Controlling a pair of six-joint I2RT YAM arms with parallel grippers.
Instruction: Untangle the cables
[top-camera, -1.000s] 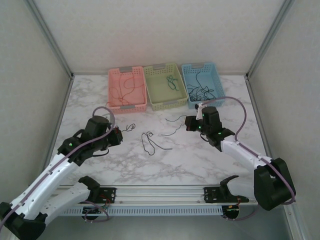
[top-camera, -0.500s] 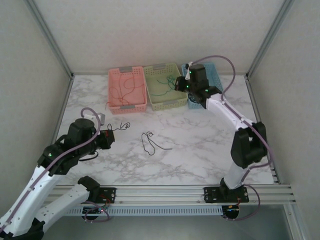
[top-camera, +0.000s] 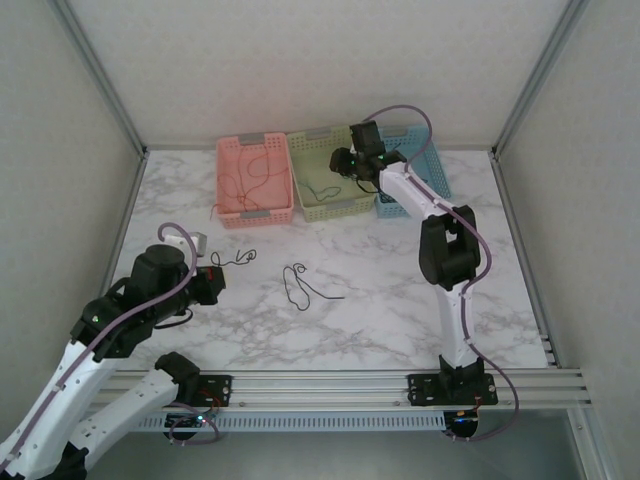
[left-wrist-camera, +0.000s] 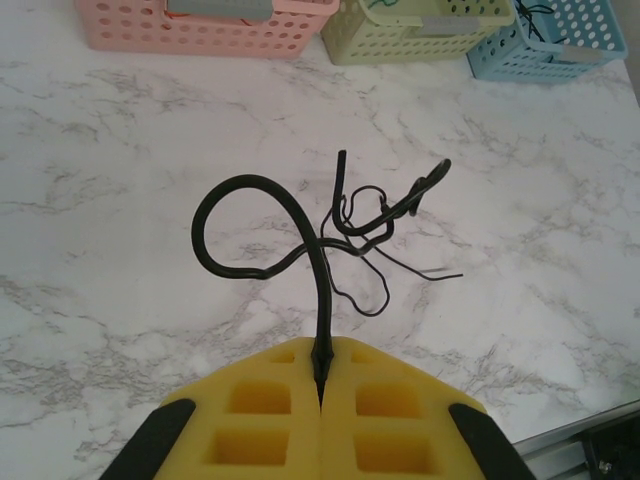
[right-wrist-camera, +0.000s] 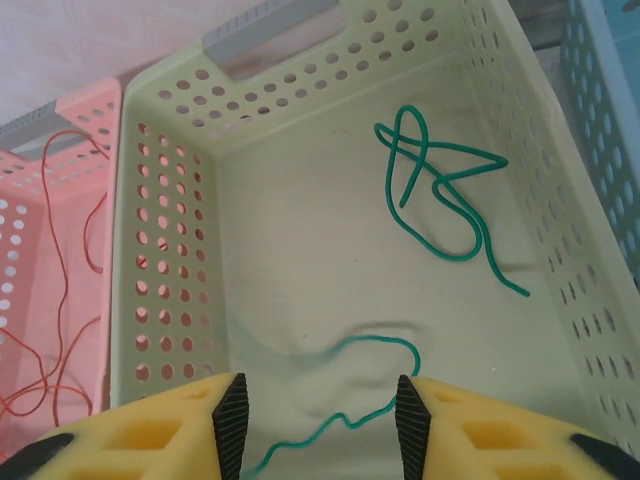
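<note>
The left hand (left-wrist-camera: 320, 380) is clamped on a black cable (left-wrist-camera: 325, 290) that runs up the frame, then loops left over the bench (left-wrist-camera: 120, 230). The right hand (right-wrist-camera: 318, 405), fingers apart, hangs over the green basket (right-wrist-camera: 170, 200). A partly blurred green cable (right-wrist-camera: 372, 343) shows between them, its lower end cut off.

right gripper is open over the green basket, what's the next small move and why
Probably lift the right gripper clear of the green basket. Its jaws stand open, and the green cable between them seems to lie loose on the basket floor, so the drop looks done.
</note>
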